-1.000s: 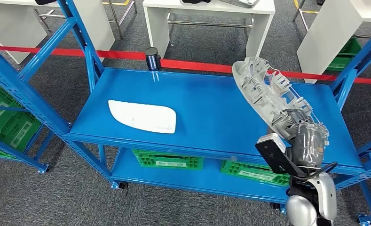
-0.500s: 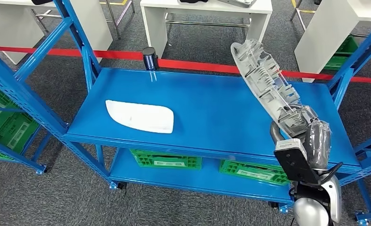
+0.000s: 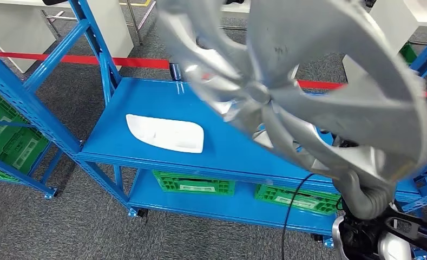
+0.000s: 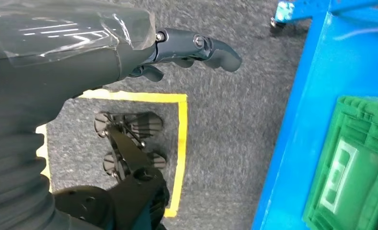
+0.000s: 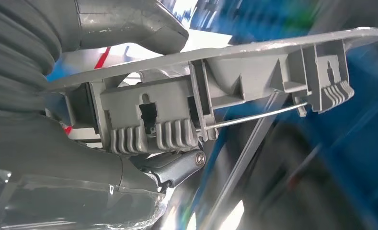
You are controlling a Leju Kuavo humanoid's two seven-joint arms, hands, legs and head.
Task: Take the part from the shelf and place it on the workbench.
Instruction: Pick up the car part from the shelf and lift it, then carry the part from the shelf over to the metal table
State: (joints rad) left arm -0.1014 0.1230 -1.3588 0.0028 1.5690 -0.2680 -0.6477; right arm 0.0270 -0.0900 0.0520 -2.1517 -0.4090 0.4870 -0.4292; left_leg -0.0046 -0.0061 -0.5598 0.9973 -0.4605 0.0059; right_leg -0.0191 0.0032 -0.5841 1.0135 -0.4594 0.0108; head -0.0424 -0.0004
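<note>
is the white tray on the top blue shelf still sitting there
Yes, the white tray lies flat on the blue shelf, left of the silver part.

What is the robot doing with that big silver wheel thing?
The robot's right hand grips a silver wheel cover by its rim, lifted off the blue shelf and close to the head camera. A white part lies on the shelf. The left hand hangs over the floor, holding nothing.

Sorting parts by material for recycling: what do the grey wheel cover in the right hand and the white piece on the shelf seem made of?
Wheel cover: probably moulded plastic painted matt silver; its back shows moulded ribs and clips. White piece: smooth, slightly glossy, likely plastic, uncertain.
</note>
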